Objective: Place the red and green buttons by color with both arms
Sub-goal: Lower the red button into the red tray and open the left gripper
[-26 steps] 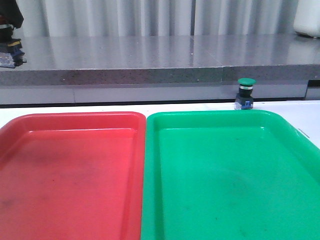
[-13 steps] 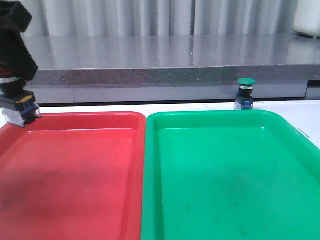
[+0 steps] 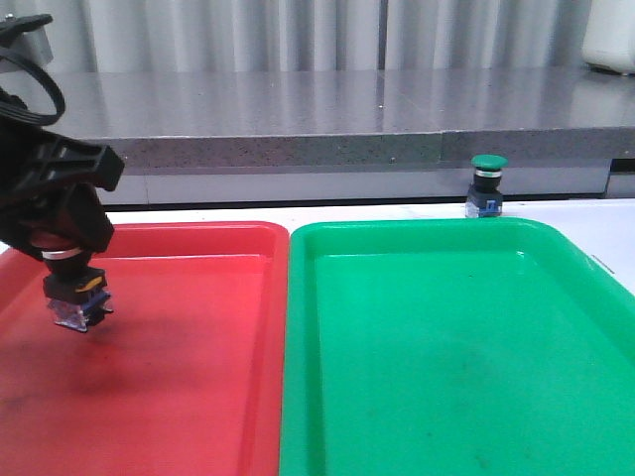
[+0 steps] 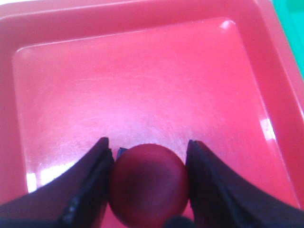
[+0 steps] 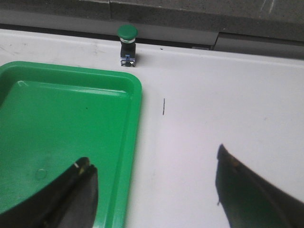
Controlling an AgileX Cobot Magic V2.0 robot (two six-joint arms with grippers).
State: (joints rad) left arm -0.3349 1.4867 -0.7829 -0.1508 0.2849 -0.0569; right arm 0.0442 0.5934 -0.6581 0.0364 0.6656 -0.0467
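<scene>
My left gripper is shut on the red button, holding it by the cap just above the floor of the red tray about midway between its left and right sides. In the left wrist view the red cap sits tight between the two black fingers over the red tray. The green button stands upright on the white table beyond the green tray's far edge. My right gripper is open and empty over the green tray's right rim, well short of the green button.
A grey stone ledge runs along the back of the table. White table lies right of the green tray, with a small dark mark. A white container stands at the back right.
My left gripper has come in from the far left and dropped down over the red tray with the red button in it. The green button has not moved.
</scene>
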